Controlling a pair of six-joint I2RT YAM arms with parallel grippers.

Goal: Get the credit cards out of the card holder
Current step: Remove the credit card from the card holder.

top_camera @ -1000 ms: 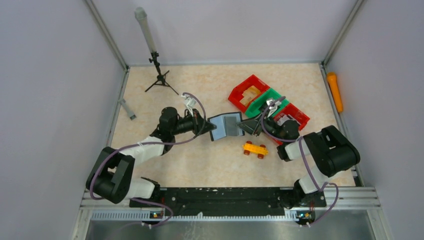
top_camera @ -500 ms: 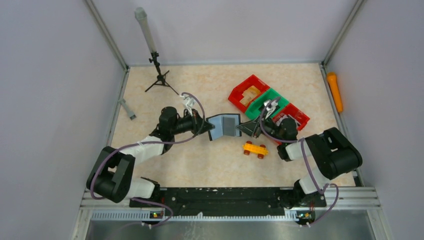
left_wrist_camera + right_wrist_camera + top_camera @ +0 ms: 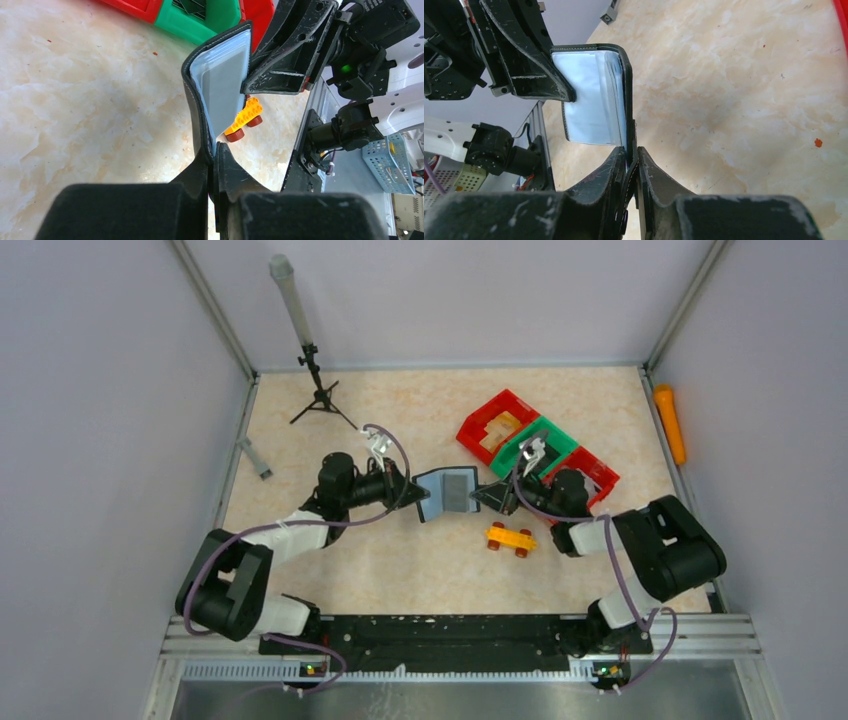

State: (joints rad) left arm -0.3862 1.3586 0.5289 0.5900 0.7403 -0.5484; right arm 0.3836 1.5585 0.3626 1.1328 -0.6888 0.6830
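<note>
Top external: left gripper [image 3: 418, 497], nine o'clock, and right gripper [image 3: 483, 496], three o'clock, pinch the card holder [image 3: 450, 490]; uneven pulling risks slipping.

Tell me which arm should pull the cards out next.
Right, probably. The right gripper pinches the open card holder at the edge of its clear sleeve; the left gripper clamps the opposite edge as an anchor. Both are shut on it, so neither is free.

Overhead view plus two wrist close-ups
Top camera looks down from 6 o'clock; left wrist faces 3, right wrist 9, both tight on the card holder [image 3: 220, 85].
</note>
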